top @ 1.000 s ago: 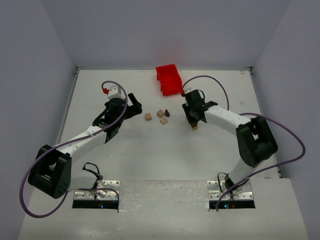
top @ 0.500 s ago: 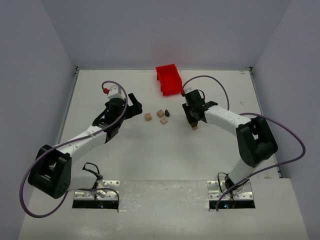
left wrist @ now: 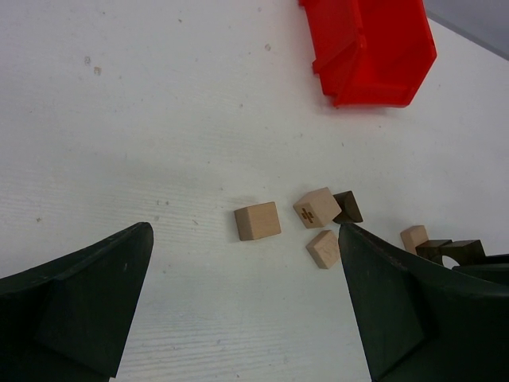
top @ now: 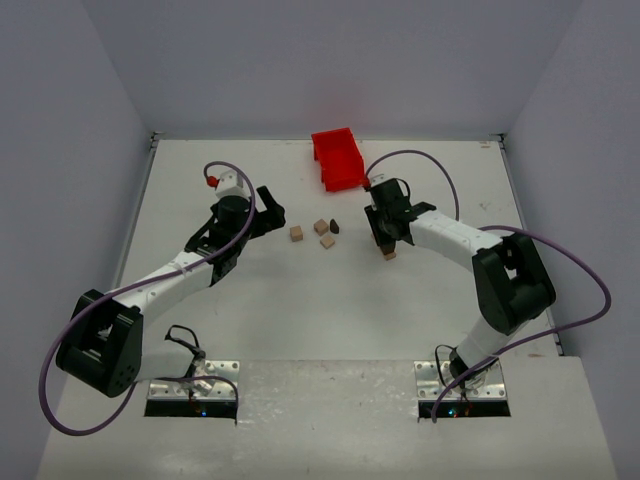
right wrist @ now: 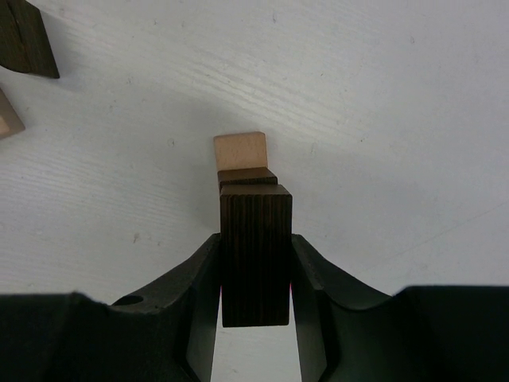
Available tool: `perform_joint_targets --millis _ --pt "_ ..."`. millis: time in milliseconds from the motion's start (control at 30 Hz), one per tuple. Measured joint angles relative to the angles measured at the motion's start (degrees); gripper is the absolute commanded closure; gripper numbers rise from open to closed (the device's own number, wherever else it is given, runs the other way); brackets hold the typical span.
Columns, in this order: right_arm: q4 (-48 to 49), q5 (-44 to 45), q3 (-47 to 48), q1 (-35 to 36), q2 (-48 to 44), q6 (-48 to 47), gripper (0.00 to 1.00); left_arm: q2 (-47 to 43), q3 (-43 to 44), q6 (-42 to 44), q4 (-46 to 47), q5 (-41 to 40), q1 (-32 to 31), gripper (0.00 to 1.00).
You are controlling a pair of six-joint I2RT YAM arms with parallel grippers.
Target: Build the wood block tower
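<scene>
The wood block tower (top: 390, 254) stands right of centre. In the right wrist view it is a pale block (right wrist: 240, 150) at the bottom, a dark block (right wrist: 247, 176) on it, and a taller dark brown block (right wrist: 254, 255) on top. My right gripper (right wrist: 254, 248) is shut on that top block, both jaws touching its sides. My left gripper (left wrist: 244, 267) is open and empty, hovering short of the loose blocks: a pale cube (left wrist: 258, 220), a marked pale cube (left wrist: 316, 207), another pale one (left wrist: 324, 248) and a dark one (left wrist: 347, 207).
The red bin (top: 337, 160) lies at the back centre, just behind the right gripper (top: 388, 240). The loose blocks (top: 321, 232) lie between the two arms. The left gripper (top: 268, 215) sits left of them. White walls close off three sides of the table.
</scene>
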Motion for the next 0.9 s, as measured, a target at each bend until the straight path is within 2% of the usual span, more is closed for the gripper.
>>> perform_joint_targets --millis 400,900 --pt "0.66 0.02 0.00 -0.06 0.00 0.10 0.57 0.00 0.00 0.12 0.42 0.36 0.00 0.00" --pt "0.79 0.00 0.00 -0.06 -0.12 0.40 0.37 0.00 -0.24 0.20 0.54 0.78 0.00 0.00"
